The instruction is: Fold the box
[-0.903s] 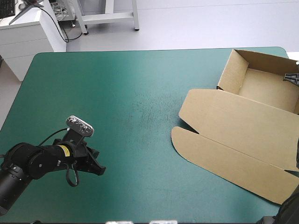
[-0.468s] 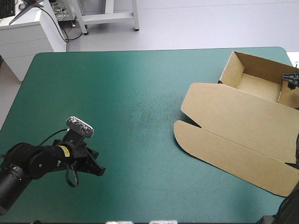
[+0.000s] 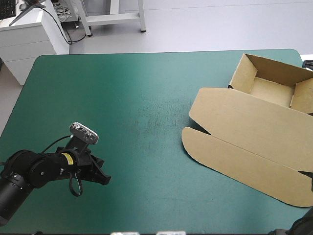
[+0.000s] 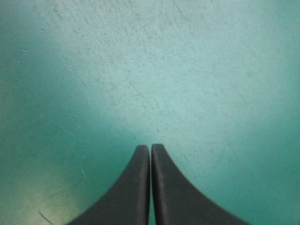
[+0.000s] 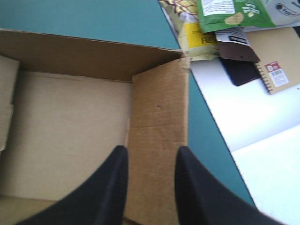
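The brown box point(image 3: 244, 132) lies at the table's right side. Its tray point(image 3: 271, 92) has walls raised at the back right, and its lid point(image 3: 239, 152) lies flat toward the front. My right gripper point(image 5: 152, 152) is open above the tray's right side wall point(image 5: 159, 117), which stands upright between and ahead of the fingers. The tray's floor point(image 5: 70, 131) lies beside that wall. My left gripper point(image 3: 101, 178) rests shut low over the teal-green cover point(image 4: 187, 70) at the front left, far from the box; its fingers meet at a point point(image 4: 150, 147).
The table's right edge point(image 5: 206, 126) runs close beside the tray. Beyond it lie snack packets point(image 5: 225, 14) and a notebook point(image 5: 276, 51) on a white surface. A wide stretch of cover point(image 3: 127, 107) separates the left gripper from the box.
The right gripper has drawn out of the tray toward the table's right edge. The tray's walls shifted and its right side wall now stands upright. The left arm stayed still.
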Controlling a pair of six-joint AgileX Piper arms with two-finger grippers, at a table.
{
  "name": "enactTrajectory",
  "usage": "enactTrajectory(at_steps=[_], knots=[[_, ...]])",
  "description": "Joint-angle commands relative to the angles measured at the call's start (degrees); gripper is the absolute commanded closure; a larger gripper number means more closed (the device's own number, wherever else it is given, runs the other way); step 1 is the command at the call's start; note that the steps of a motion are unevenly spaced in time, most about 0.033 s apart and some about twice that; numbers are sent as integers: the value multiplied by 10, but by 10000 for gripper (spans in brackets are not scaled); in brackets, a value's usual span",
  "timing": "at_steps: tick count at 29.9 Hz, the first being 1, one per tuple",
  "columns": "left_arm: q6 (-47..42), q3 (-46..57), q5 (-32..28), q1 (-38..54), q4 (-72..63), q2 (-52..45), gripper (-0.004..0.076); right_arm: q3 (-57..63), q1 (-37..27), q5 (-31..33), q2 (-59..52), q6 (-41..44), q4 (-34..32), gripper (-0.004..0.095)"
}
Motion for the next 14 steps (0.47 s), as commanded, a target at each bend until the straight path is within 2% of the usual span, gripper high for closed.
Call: enactTrajectory(at_steps=[1,2,7,14], knots=[[-3,-14,-15,0,-12,-7,732,-18,-1,8,-52,-54,71,890],[-3,-14,-15,0,-12,-7,732,-18,0,16,-58,-66,85,921],[-3,-14,-15,0,-12,-7,732,-18,29,47,-83,-82,108,911],[-3,-14,-17,0,-2,-7,732,28,121,68,-130,-91,108,911]])
